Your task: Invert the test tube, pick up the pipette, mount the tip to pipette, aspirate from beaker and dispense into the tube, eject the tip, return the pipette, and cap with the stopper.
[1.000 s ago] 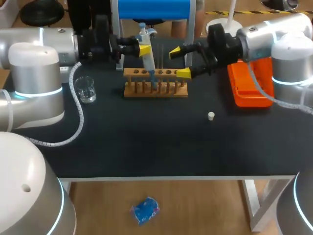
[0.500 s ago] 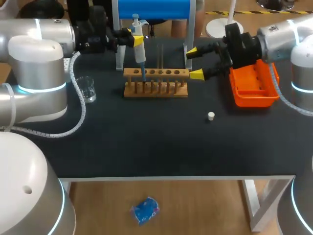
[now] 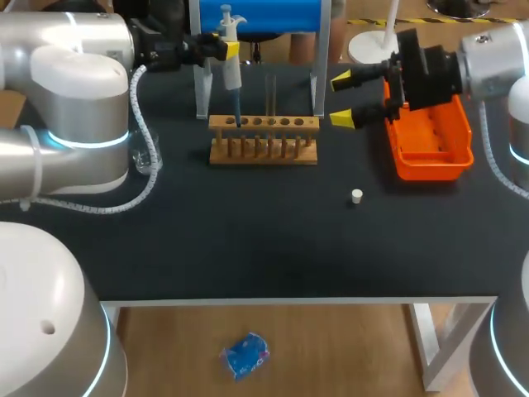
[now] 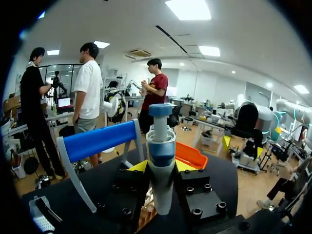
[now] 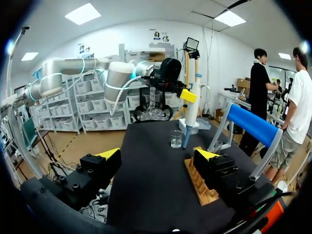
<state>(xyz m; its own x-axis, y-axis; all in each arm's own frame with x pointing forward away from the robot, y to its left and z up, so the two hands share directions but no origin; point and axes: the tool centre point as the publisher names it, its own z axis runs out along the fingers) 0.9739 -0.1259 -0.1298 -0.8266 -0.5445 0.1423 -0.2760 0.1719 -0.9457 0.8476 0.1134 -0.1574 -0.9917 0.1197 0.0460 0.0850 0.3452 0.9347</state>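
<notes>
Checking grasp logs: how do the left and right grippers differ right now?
The left yellow-tipped gripper is shut on the blue and white pipette; the right yellow-tipped gripper is open and empty. The left gripper holds the pipette upright, tip at the left end of the wooden tube rack; the right gripper sits off the rack's right end, beside the orange plastic tray. Both have their fingers pointing inward, toward each other.

the clear glass beaker (image 3: 140, 160) is half hidden behind the left arm (image 3: 83, 91), and in its wrist view the lower end of the blue-and-white pipette (image 4: 161, 146) disappears under the left gripper (image 4: 161, 166).
</notes>
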